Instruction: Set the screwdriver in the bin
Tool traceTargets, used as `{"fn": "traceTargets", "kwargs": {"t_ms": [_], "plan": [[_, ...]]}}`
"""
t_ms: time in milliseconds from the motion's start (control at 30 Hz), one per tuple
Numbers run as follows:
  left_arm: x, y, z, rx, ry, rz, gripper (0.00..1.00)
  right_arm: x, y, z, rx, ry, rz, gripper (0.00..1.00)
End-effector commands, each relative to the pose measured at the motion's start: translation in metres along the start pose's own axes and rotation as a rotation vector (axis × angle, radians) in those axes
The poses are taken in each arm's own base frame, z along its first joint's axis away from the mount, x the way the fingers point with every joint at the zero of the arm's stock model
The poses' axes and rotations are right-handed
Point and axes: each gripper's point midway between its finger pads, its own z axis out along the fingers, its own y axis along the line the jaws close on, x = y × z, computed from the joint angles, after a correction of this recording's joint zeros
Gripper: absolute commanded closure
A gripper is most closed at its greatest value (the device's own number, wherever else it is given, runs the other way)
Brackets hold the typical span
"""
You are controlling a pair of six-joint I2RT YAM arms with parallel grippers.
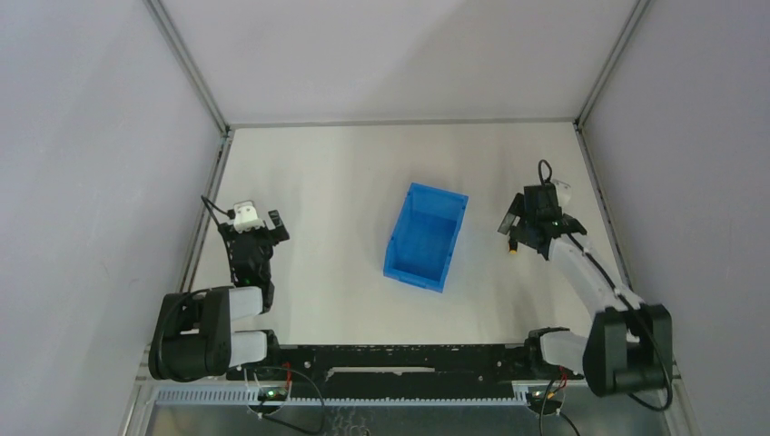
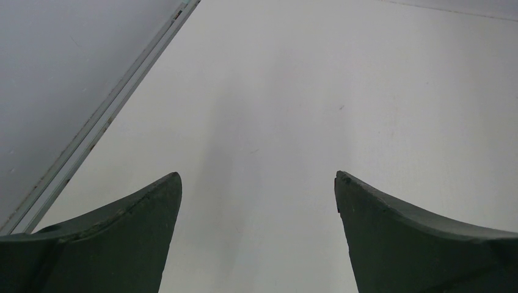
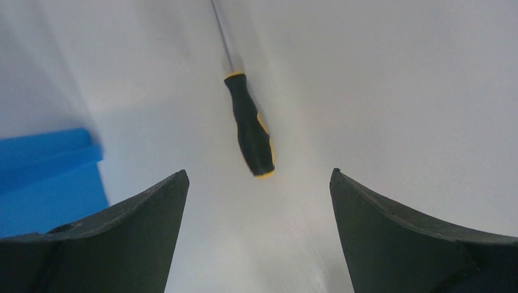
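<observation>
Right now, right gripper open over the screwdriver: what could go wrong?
The screwdriver lies flat on the table; the right gripper may strike the surface or nudge it away.
Only the handle's butt end is near the jaws; gripped there it could pivot.
Its thin shaft might catch the bin wall.

The bin (image 1: pixel 427 236) sits on the desk (image 1: pixel 345 182), roughly midway between my two arms. The screwdriver (image 3: pixel 250 131) lies on the desk to the right of the bin, apart from it. My right gripper (image 3: pixel 256 174) hangs over the screwdriver. My left gripper (image 1: pixel 263 222) is well to the bin's left.
</observation>
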Motion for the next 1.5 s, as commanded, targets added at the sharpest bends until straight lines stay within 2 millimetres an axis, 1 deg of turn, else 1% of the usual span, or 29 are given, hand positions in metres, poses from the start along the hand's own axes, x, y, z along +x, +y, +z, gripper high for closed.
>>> {"fn": "traceTargets", "kwargs": {"t_ms": [0,100,133,200,233,267,333,400,467,533,567,600,667,767,833,867,967,1000,1033,1100,1233,1367,1400,1467], "plan": [[-0.033,-0.003,0.009,0.003,-0.096,0.001,0.00,-0.020,0.018,0.024,-0.055,0.024,-0.069,0.06],[-0.034,-0.003,0.009,0.003,-0.096,0.001,0.00,-0.015,0.019,0.050,-0.020,0.112,-0.108,0.11],[-0.033,-0.004,0.009,0.005,-0.096,0.001,0.00,-0.010,0.016,0.057,0.002,0.150,-0.121,0.12],[-0.033,-0.003,0.009,0.004,-0.095,0.002,0.00,-0.005,0.018,0.070,0.012,0.189,-0.137,0.14],[-0.033,-0.003,0.009,0.003,-0.095,0.002,0.00,0.001,0.018,0.077,0.022,0.223,-0.142,0.16],[-0.033,-0.003,0.009,0.004,-0.096,0.001,0.00,0.001,0.018,0.079,0.025,0.233,-0.141,0.19],[-0.033,-0.004,0.009,0.005,-0.096,0.002,0.00,0.009,0.016,0.088,0.038,0.276,-0.137,0.25],[-0.033,-0.003,0.009,0.003,-0.095,0.002,0.00,0.015,0.013,0.092,0.050,0.309,-0.124,0.38],[-0.033,-0.003,0.009,0.003,-0.095,0.002,0.00,0.018,0.010,0.094,0.063,0.322,-0.120,0.48],[-0.034,-0.003,0.009,0.004,-0.097,0.001,0.00,0.015,0.007,0.093,0.075,0.313,-0.109,0.69],[-0.033,-0.003,0.009,0.004,-0.095,0.002,0.00,0.011,0.007,0.092,0.081,0.296,-0.102,0.77],[-0.033,-0.003,0.009,0.004,-0.095,0.002,0.00,0.006,0.007,0.089,0.082,0.279,-0.099,0.83],[-0.033,-0.003,0.009,0.004,-0.095,0.002,0.00,-0.007,0.009,0.079,0.074,0.238,-0.087,0.89],[-0.033,-0.003,0.009,0.004,-0.096,0.002,0.00,-0.025,0.015,0.053,0.028,0.203,-0.059,0.92],[-0.034,-0.003,0.009,0.004,-0.096,0.001,0.00,-0.032,0.018,0.028,-0.005,0.215,-0.019,0.92],[-0.033,-0.003,0.009,0.004,-0.096,0.001,0.00,-0.036,0.019,0.021,-0.011,0.212,0.002,0.92],[-0.033,-0.003,0.009,0.004,-0.096,0.001,0.00,-0.044,0.017,-0.012,-0.019,0.199,0.046,0.92],[-0.033,-0.003,0.009,0.004,-0.096,0.001,0.00,-0.047,0.020,-0.019,-0.035,0.193,0.061,0.93],[-0.033,-0.003,0.009,0.004,-0.095,0.002,0.00,-0.050,0.025,-0.032,-0.071,0.184,0.072,0.94],[-0.033,-0.003,0.009,0.004,-0.095,0.002,0.00,-0.054,0.038,-0.052,-0.139,0.162,0.079,0.98],[-0.033,-0.003,0.009,0.003,-0.096,0.002,0.00,-0.052,0.075,-0.094,-0.307,0.133,0.041,0.98],[-0.033,-0.004,0.009,0.005,-0.095,0.002,0.00,-0.049,0.123,-0.134,-0.457,0.103,-0.034,0.96],[-0.033,-0.003,0.009,0.003,-0.095,0.002,0.00,-0.044,0.137,-0.143,-0.490,0.101,-0.061,0.96],[-0.033,-0.003,0.009,0.003,-0.096,0.001,0.00,-0.040,0.156,-0.153,-0.520,0.086,-0.088,0.97]]}}
